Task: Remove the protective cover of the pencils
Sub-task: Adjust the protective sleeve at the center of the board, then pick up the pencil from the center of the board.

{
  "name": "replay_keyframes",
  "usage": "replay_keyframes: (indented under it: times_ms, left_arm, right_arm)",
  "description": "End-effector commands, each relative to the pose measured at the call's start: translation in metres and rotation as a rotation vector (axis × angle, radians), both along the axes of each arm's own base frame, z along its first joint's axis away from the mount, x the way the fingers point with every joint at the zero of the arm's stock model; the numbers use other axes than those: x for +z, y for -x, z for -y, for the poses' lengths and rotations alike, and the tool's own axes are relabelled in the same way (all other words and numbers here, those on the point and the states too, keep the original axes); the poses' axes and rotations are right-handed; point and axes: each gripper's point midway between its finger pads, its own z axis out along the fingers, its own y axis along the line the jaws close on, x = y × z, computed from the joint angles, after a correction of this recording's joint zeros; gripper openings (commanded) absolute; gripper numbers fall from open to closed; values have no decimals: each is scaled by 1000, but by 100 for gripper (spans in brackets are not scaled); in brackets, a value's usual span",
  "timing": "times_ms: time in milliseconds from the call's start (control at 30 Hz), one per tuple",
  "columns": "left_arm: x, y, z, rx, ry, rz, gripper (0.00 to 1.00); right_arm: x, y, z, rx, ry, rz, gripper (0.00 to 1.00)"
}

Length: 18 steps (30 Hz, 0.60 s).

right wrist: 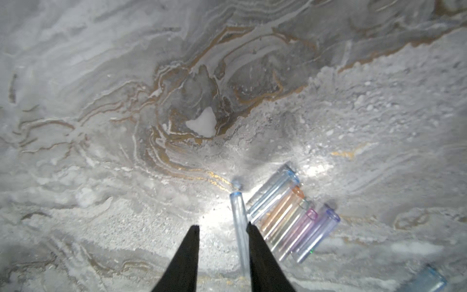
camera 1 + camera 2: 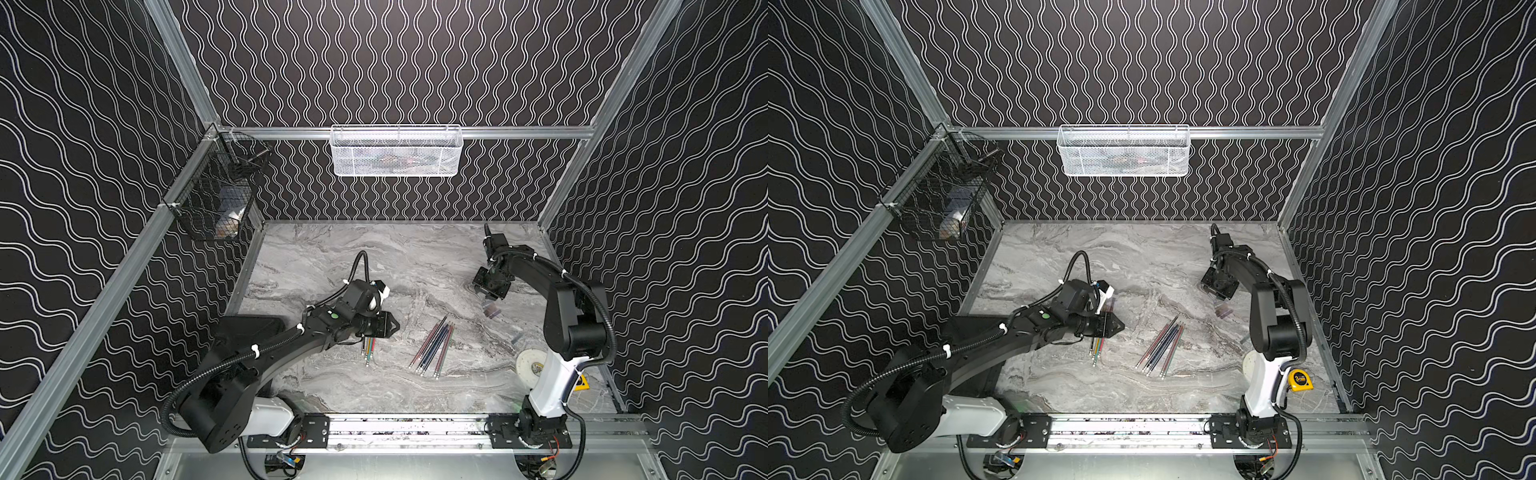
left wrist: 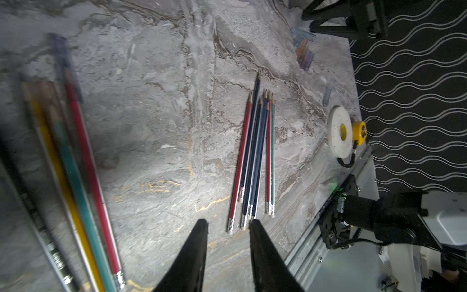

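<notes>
A bundle of bare pencils (image 2: 432,347) is laid on a marble counter (image 2: 332,257) between the two arms, just ahead of the left end effector (image 3: 228,222), whose fingers are parted and empty. A few capped pencils (image 3: 73,177), seen blurred, lie beneath that wrist. The right end effector (image 1: 222,226) is well apart from all the pencils, and its fingers are also parted. A clear cap (image 1: 238,227) is seen between them, just beside one finger and next to a row of tinted caps (image 1: 290,222).

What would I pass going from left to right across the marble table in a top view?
Small bunch of thin coloured pencils → bigger bunch of red, blue and green pencils → little pile of see-through tinted plastic caps → flat white round disc → yellow tape measure.
</notes>
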Motion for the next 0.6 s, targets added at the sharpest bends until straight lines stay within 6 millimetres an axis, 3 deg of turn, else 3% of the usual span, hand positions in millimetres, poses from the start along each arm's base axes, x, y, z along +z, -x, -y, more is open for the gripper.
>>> replay_keyframes:
  times_ms: [0, 167, 367, 567]
  left_arm:
    - [-2, -10, -18, 54, -111, 29, 34]
    - [-15, -16, -30, 58, -238, 7, 33]
    - [-35, -27, -48, 83, -395, 5, 32]
    - [-54, -32, -51, 55, -474, -43, 32]
  right_arm:
    - [17, 2, 2, 31, 20, 41, 37]
    - [42, 13, 1, 69, 9, 120, 38]
    - [65, 41, -10, 113, -75, 222, 39]
    - [55, 78, -26, 194, -172, 269, 41]
